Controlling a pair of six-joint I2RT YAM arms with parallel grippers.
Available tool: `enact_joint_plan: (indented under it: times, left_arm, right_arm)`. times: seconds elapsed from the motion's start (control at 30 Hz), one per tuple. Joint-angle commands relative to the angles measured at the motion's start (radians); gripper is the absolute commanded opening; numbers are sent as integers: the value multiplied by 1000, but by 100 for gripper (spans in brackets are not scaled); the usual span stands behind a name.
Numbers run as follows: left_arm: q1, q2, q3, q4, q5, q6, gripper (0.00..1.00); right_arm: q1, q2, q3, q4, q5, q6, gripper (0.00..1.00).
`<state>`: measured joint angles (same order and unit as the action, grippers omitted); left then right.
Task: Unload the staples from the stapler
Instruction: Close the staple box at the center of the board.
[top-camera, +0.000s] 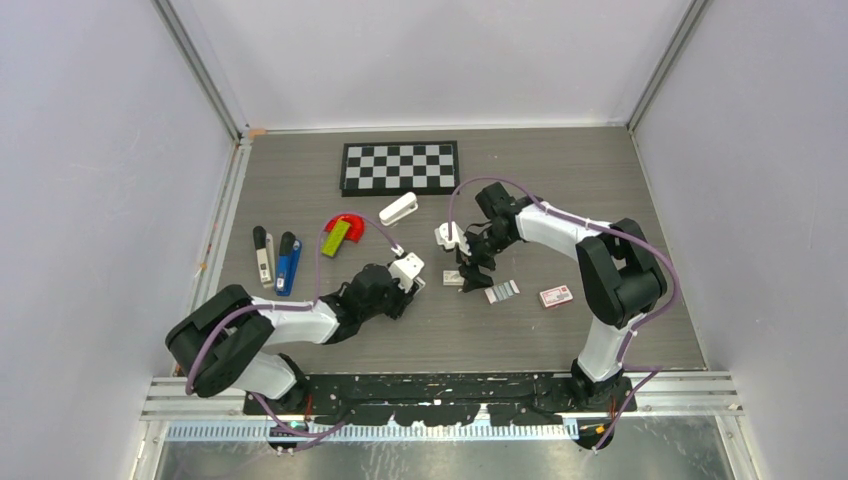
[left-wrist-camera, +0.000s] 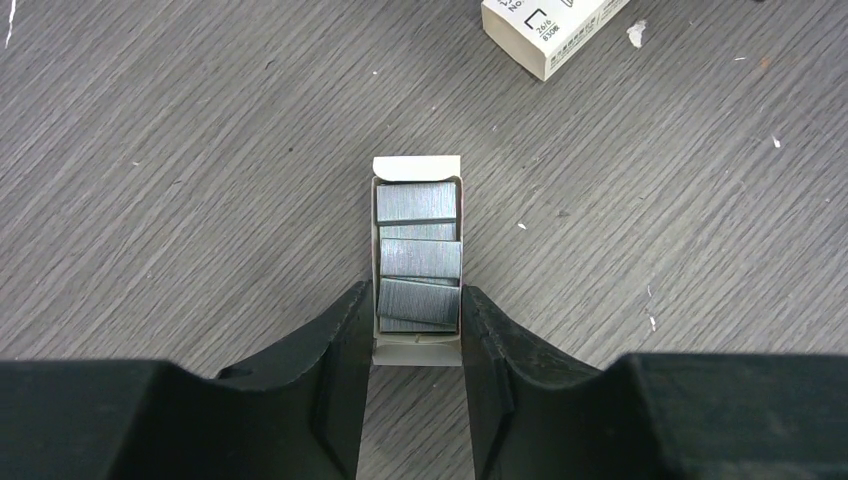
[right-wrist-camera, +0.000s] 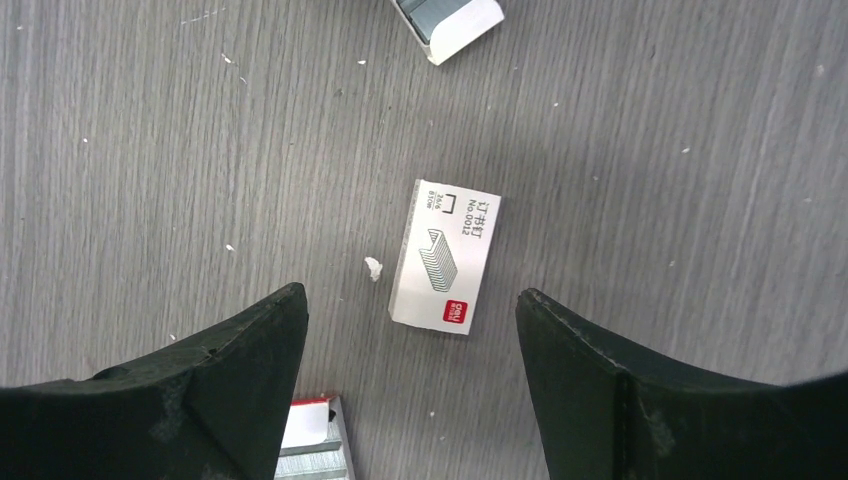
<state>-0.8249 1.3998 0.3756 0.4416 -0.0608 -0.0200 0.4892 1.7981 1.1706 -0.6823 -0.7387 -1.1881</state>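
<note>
My left gripper (left-wrist-camera: 415, 300) grips the near end of the open staple tray (left-wrist-camera: 417, 172), fingers pressed to both its sides. The tray holds several overlapping grey staple strips (left-wrist-camera: 420, 258). My right gripper (right-wrist-camera: 410, 295) hangs spread wide above a closed white staple box (right-wrist-camera: 445, 257). The blue stapler (top-camera: 288, 265) lies at the left, well apart from both.

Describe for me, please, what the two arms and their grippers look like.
Both the left arm and right arm have white links between bulky black joints, with a purple cable looping along each. A white camera block sits at each wrist. The left gripper and right gripper are matte black and tapering.
</note>
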Motion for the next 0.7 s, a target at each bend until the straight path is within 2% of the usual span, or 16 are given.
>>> enact_joint_plan:
  times: [0.0, 0.33, 0.67]
  left_arm:
    - [-5, 14, -14, 63, 5, 15, 37]
    - [-6, 50, -33, 134, 32, 14, 35]
    - [-6, 57, -36, 163, 56, 15, 34]
  right_arm:
    - [5, -14, -29, 122, -37, 61, 79]
    - [12, 2, -64, 194, -1, 92, 75]
    - [18, 2, -104, 198, 11, 22, 75]
